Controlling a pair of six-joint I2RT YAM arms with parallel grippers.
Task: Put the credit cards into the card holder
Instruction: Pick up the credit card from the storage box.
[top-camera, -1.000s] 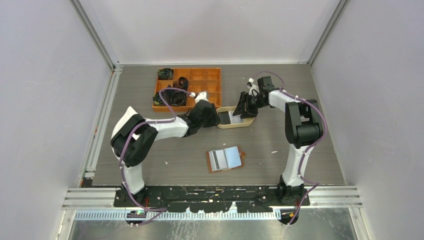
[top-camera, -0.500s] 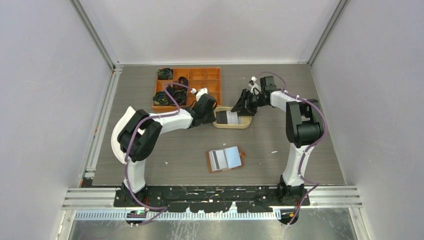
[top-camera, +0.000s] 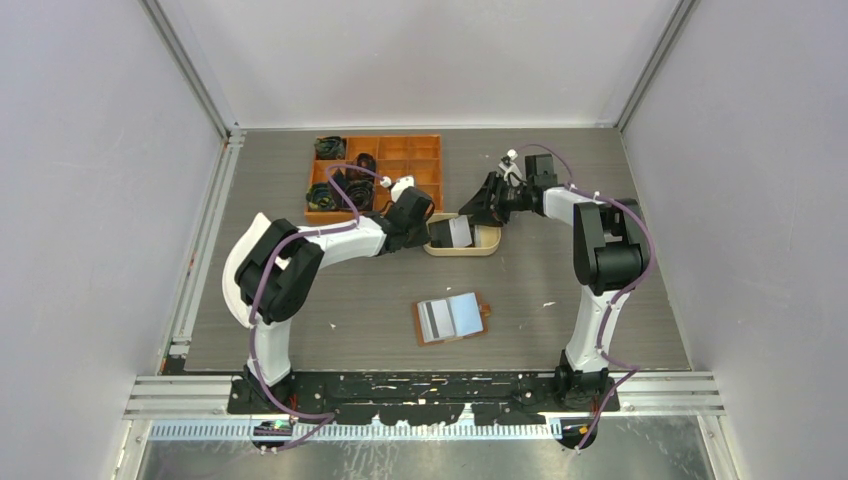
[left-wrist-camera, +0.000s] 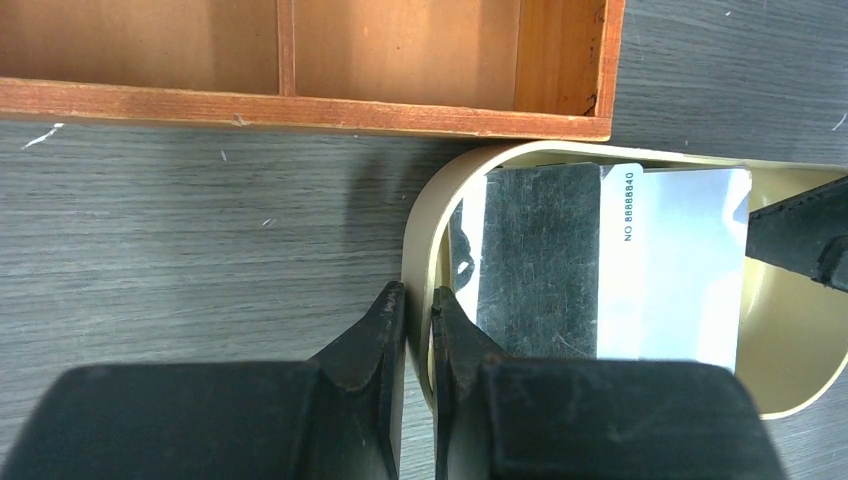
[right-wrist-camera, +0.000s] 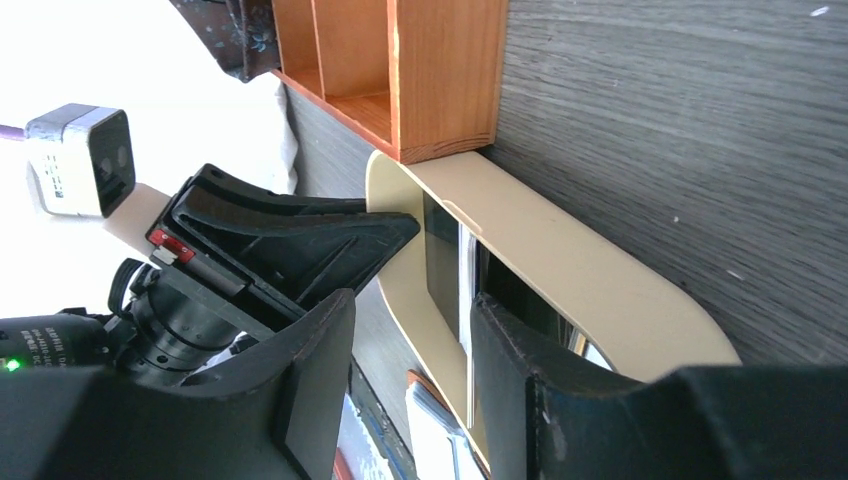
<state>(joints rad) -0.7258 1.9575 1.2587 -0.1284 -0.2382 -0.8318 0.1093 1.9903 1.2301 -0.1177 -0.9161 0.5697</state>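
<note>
Pinching the 9 o'clock end wall of the oval tray (left-wrist-camera: 782, 350), the left end effector (left-wrist-camera: 416, 297) has its 2 fingers closed on the beige rim, 1 outside and 1 inside. A credit card (left-wrist-camera: 610, 260), half dark grey and half pale, lies in the tray just at 3 o'clock of that grip. The right end effector (right-wrist-camera: 412, 305) is at the tray's 3 o'clock end with its fingers apart by the card's edge; contact cannot be told.

The orange box (left-wrist-camera: 300, 110) sits just beside the tray at 11 o'clock. The card holder (top-camera: 418, 328) lies open on the bench (left-wrist-camera: 150, 250), well apart at 6 o'clock, with 2 more cards on it: a grey-striped card (top-camera: 435, 318) and a light blue card (top-camera: 465, 315).

Compared with 1 second ago, the tray sits slightly farther toward 9 o'clock, the left arm's elbow has moved inward, and the right end effector has shifted toward 10 o'clock. The card holder has not moved.
</note>
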